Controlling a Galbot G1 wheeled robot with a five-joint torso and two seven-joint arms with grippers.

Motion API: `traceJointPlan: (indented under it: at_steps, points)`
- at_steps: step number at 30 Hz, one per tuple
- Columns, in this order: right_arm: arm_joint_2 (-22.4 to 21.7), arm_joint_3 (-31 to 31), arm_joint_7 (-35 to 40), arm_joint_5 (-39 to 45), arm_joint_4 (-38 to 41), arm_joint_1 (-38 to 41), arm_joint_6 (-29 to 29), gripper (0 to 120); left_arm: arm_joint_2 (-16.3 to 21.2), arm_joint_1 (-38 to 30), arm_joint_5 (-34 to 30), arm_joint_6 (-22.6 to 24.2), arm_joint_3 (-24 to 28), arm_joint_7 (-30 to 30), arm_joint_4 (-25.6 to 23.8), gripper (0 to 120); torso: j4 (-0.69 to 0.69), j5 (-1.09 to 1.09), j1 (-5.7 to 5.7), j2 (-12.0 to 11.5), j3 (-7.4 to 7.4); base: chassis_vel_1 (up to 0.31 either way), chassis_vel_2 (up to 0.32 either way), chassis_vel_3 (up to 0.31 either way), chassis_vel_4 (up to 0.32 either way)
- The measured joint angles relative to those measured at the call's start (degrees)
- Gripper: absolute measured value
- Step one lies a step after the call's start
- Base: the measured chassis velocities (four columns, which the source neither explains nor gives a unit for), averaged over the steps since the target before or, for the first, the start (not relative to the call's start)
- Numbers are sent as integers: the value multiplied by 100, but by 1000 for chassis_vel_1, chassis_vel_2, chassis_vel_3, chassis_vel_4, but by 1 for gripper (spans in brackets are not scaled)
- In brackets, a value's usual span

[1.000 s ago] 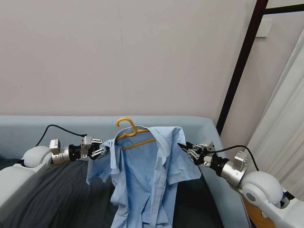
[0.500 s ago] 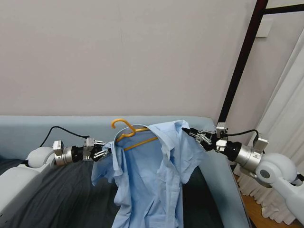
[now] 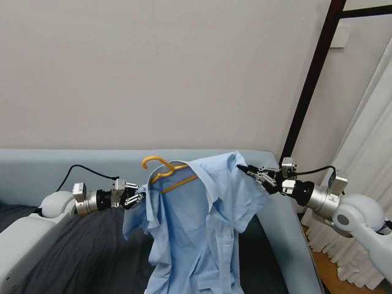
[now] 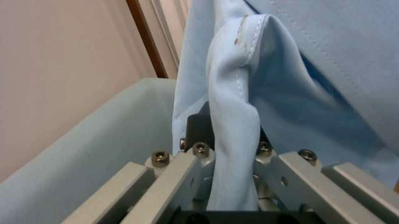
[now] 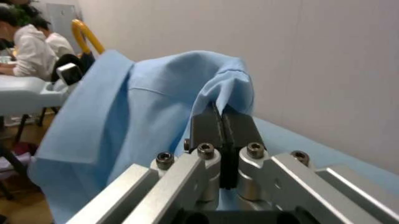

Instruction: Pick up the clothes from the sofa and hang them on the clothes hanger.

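Observation:
A light blue shirt [image 3: 202,233] on a yellow hanger [image 3: 160,171] hangs spread in the air above the sofa [image 3: 79,160]. My left gripper [image 3: 139,197] is shut on the shirt's left shoulder; the left wrist view shows a fold of blue cloth [image 4: 234,140] pinched between its fingers. My right gripper [image 3: 242,169] is shut on the shirt's right shoulder, held higher than the left. In the right wrist view its black pads [image 5: 221,128] close on the shirt's edge [image 5: 224,84], with the hanger's hook [image 5: 87,37] beyond. The shirt's lower part drops out of the head view.
A dark grey sheet covers the sofa seat below my left arm. A black upright pole [image 3: 309,79] stands at the right against the wall, with a white curtain [image 3: 367,159] beside it. The wall behind is bare.
My right gripper has risen and swung outward, lifting the shirt's right shoulder. The left gripper moved slightly lower and right. The shirt now hangs more spread and raised.

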Motion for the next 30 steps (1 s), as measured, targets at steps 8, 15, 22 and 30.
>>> traceJointPlan:
  at_steps: [8,15,22,30]
  points:
    - [-68,-18,-429,-241,-447,268,209,0,96,-16,0,77,11,143,33,1,0,0,0,0,0,0,0,0,0]
    - [-78,-118,-364,-260,-445,328,681,10,111,58,7,87,16,179,-2,1,0,0,0,0,0,0,0,0,0]
    - [-176,-61,-490,-357,-280,423,757,37,109,75,11,124,14,181,-35,1,0,0,0,0,0,0,0,0,0]
    - [-527,-74,-437,-257,21,615,411,64,128,45,15,176,60,189,-1,1,0,-1,0,0,0,0,0,0,0]
